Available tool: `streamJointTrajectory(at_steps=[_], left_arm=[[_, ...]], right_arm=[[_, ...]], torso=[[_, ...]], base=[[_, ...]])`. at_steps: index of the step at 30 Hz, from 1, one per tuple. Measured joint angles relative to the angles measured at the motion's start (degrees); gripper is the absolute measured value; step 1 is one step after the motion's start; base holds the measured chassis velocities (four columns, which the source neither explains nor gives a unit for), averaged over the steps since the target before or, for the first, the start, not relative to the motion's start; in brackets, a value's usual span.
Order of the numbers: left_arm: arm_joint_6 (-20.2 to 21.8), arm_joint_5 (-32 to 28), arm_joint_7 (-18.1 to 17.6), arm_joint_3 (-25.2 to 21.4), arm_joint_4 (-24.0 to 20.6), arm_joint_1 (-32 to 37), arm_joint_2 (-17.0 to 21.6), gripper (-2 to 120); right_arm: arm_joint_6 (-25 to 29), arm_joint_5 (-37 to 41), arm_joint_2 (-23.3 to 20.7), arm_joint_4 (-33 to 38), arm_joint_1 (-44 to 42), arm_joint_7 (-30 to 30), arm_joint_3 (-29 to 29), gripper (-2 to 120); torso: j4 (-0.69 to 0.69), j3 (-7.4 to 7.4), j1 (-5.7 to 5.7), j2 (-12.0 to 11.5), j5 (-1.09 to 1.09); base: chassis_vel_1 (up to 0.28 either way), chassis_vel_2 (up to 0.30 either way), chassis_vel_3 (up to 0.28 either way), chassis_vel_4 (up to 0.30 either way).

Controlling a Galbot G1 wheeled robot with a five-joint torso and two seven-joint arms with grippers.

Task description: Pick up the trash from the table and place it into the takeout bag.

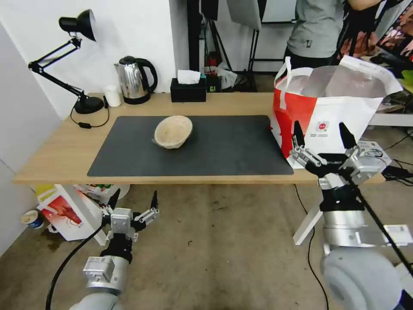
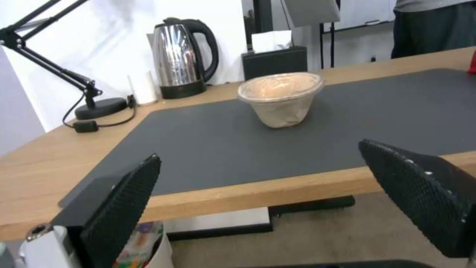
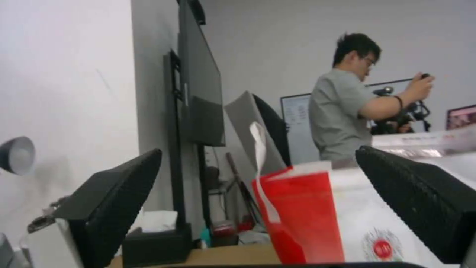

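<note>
One piece of trash, a beige pulp bowl (image 1: 173, 131) (image 2: 281, 97), stands on the dark grey mat (image 1: 223, 148) in the middle of the table (image 1: 51, 165). The white and red takeout bag (image 1: 331, 103) (image 3: 317, 219) stands open at the table's right end, its foil lining showing. My left gripper (image 1: 133, 200) (image 2: 260, 150) hangs open and empty below the table's front edge, left of the bowl. My right gripper (image 1: 320, 129) (image 3: 259, 150) is open and empty just in front of the bag's near face.
Along the back edge stand a black desk lamp (image 1: 79, 56), a small white cup (image 1: 112, 95), a steel kettle (image 1: 135, 79) and a black tissue box (image 1: 188, 88). A red-and-white carton (image 1: 64, 211) sits on the floor under the table's left end.
</note>
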Motion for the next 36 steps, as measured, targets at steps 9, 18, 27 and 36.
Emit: streamJointTrajectory(at_steps=[9,18,27,36], left_arm=[[0.00,0.00,0.00,0.00,0.00,0.00,0.00,100],[0.00,0.00,0.00,0.00,0.00,0.00,0.00,100],[0.00,0.00,0.00,0.00,0.00,0.00,0.00,100],[0.00,0.00,0.00,0.00,0.00,0.00,0.00,100]], right_arm=[[2.66,-4.35,1.80,-1.89,-2.42,1.34,-2.01,100],[8.52,-12.43,4.99,-6.51,-6.20,0.98,-8.10,100],[12.31,-15.89,4.88,-8.61,-9.15,0.76,-10.01,100],[15.85,-18.19,5.94,-11.21,-10.76,-0.06,-10.95,100]], torso=[[0.00,0.00,0.00,-0.01,0.01],[0.00,0.00,0.00,-0.01,0.01],[0.00,0.00,0.00,-0.01,0.01],[0.00,0.00,0.00,-0.01,0.01]], base=[[0.000,0.000,0.000,0.000],[0.000,0.000,0.000,0.000],[0.000,0.000,0.000,0.000],[0.000,0.000,0.000,0.000]])
